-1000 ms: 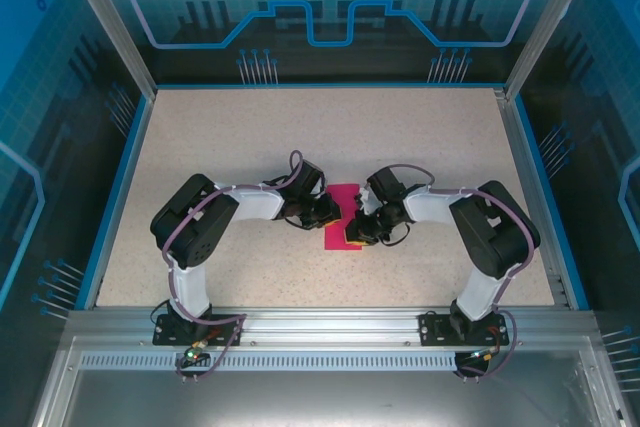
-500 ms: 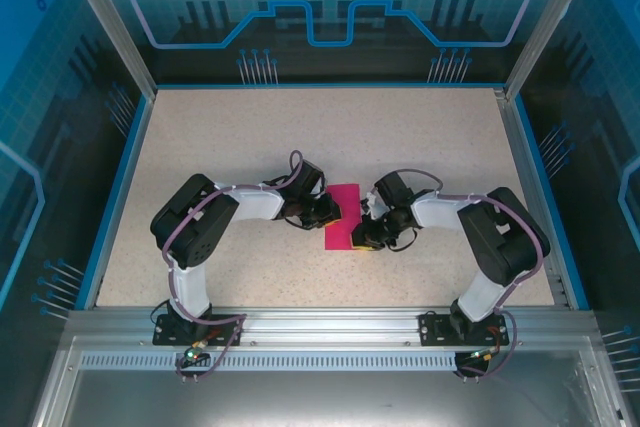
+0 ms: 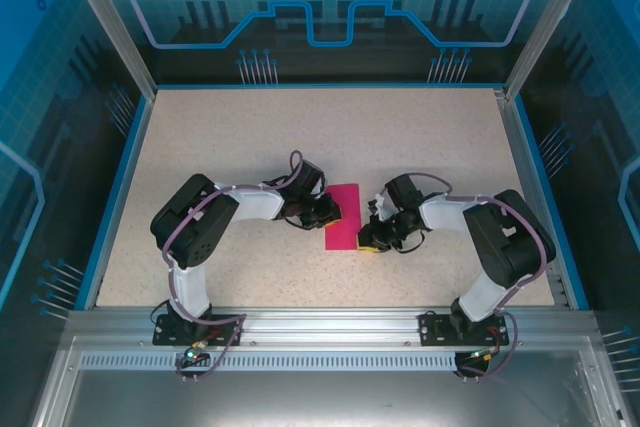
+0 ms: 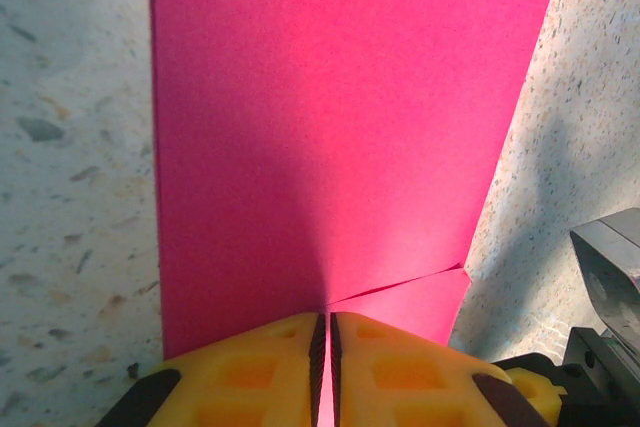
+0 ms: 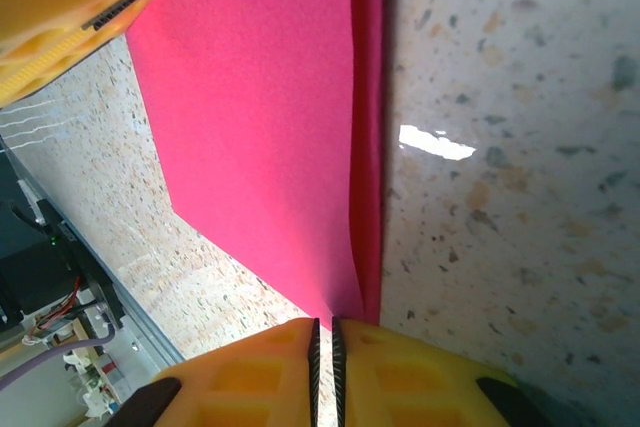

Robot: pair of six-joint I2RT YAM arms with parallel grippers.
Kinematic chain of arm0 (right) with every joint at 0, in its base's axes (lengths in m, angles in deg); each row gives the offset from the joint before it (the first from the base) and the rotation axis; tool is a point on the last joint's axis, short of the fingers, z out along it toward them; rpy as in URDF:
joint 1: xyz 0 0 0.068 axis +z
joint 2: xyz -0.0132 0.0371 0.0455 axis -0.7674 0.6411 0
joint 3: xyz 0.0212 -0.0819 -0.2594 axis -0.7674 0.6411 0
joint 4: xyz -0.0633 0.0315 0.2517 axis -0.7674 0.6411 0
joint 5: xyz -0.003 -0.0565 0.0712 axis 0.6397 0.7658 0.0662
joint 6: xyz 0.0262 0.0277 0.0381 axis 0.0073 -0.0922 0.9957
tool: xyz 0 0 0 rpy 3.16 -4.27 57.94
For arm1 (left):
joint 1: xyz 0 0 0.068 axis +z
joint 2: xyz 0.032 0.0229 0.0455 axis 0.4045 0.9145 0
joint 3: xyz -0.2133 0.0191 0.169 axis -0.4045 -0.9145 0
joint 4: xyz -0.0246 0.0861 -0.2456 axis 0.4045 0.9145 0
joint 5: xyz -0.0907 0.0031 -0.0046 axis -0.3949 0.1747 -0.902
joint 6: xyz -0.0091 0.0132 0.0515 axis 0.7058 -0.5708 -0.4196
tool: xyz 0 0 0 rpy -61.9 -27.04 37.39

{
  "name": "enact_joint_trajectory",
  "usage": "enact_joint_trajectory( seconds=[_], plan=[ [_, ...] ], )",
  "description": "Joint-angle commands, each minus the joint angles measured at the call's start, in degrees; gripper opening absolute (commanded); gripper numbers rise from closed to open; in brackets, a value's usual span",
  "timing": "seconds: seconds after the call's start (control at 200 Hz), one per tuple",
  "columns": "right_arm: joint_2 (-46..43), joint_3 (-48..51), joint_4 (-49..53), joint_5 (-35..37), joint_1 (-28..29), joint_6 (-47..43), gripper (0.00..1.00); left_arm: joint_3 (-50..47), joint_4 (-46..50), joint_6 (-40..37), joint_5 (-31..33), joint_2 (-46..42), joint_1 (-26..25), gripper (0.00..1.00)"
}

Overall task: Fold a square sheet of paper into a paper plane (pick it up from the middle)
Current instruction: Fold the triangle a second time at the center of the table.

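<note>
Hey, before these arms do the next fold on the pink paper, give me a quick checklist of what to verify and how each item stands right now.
1. Left gripper slightly open, tips at the paper's left edge: ok.
2. Right gripper slightly open at the paper's near right corner: ok.
3. Paper folded to a narrow rectangle, flat on the table: ok.
4. Layers flush: not ok, a layer's edge shows beside the left fingertips.
5. Paper actually pinched between either gripper's fingers: cannot tell.
</note>
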Motion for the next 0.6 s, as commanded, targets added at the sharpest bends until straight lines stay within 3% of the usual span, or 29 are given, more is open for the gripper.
enact_joint_trajectory(
  seconds=[0.0,0.16,0.39,0.595],
  plan=[
    [-3.14,0.24,3.37,2.05,-1.03,0.78,0.15,-0.45,4.55,-0.97,1.85,2.19,-0.10,0.14],
    [-4.04,-3.94,3.48,3.44,0.52,2.08,0.15,-0.26,4.73,-0.93,1.75,2.28,-0.08,0.14],
    [3.41,-10.26,4.01,7.49,4.97,2.45,0.15,-0.11,5.01,-1.07,1.75,2.19,-0.08,0.14],
    [6.79,-9.18,4.37,9.41,5.13,2.23,0.14,-0.18,5.14,-1.12,1.84,2.06,-0.08,0.14]
  ],
)
